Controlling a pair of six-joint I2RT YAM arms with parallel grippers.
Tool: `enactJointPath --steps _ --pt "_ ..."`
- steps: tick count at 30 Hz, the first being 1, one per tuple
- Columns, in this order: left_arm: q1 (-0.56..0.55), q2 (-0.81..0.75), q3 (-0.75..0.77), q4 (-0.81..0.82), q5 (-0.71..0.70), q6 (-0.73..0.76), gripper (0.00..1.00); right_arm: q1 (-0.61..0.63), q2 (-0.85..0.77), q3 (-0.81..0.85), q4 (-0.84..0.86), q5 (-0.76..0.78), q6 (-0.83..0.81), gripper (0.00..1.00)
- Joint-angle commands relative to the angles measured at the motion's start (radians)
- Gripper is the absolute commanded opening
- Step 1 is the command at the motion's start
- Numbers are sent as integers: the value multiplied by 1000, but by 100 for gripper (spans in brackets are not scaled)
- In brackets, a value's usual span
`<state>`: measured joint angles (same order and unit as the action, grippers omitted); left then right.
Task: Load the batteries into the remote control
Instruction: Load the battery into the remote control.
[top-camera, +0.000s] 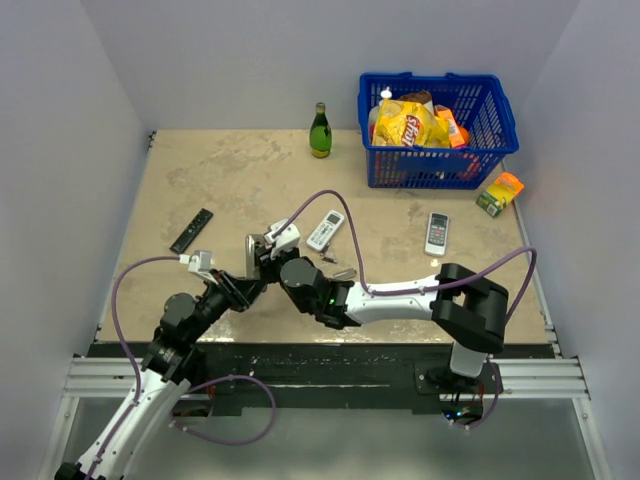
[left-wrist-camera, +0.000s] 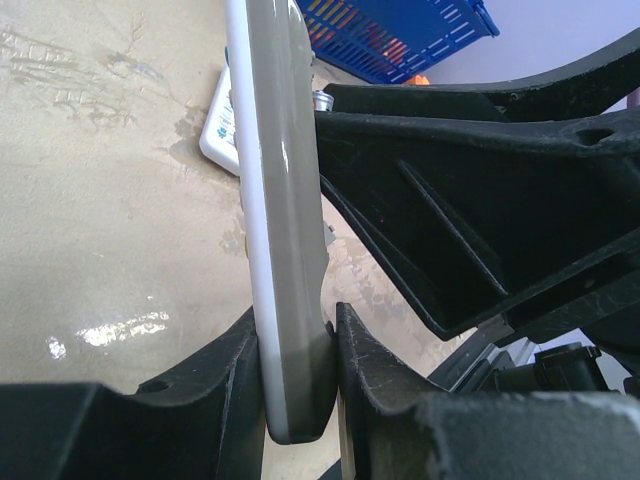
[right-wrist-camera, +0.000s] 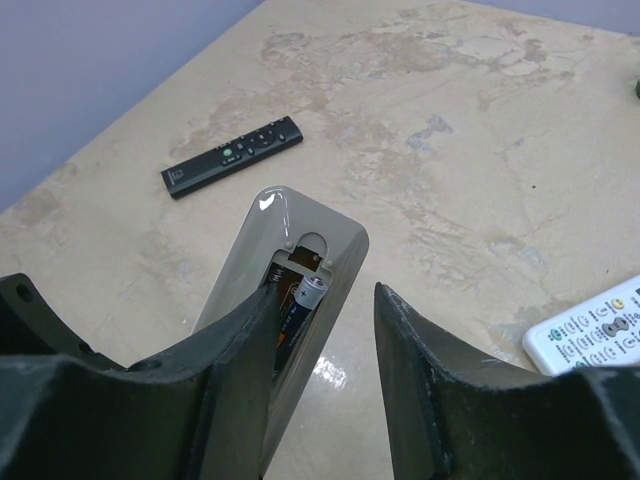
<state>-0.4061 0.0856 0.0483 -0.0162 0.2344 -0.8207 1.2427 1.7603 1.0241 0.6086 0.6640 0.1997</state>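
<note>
Left pincer (left-wrist-camera: 297, 345) is closed on one end of the remote (left-wrist-camera: 280, 200), holding it edge-on between its fingers over the near-centre tabletop (left-wrist-camera: 100, 200); the grey back faces the right pincer (right-wrist-camera: 325, 292); that pincer stands open, one finger against the remote beside the uncovered battery bay, the other apart from it; two batteries are in the bay; a black remote (right-wrist-camera: 232, 156) lies far left; a white remote (right-wrist-camera: 590, 335) lies right.
</note>
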Motion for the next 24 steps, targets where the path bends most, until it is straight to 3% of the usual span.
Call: enactJointPath --steps 1,14,24 --pt "-2 -38 62 389 88 -14 0 -11 28 -9 -199 -46 -48 48" --pt "-2 57 19 420 137 -60 0 -12 -19 103 -358 -224 -63 52" --pt "-2 232 -13 486 200 -123 0 -12 13 220 -496 -245 -33 54"
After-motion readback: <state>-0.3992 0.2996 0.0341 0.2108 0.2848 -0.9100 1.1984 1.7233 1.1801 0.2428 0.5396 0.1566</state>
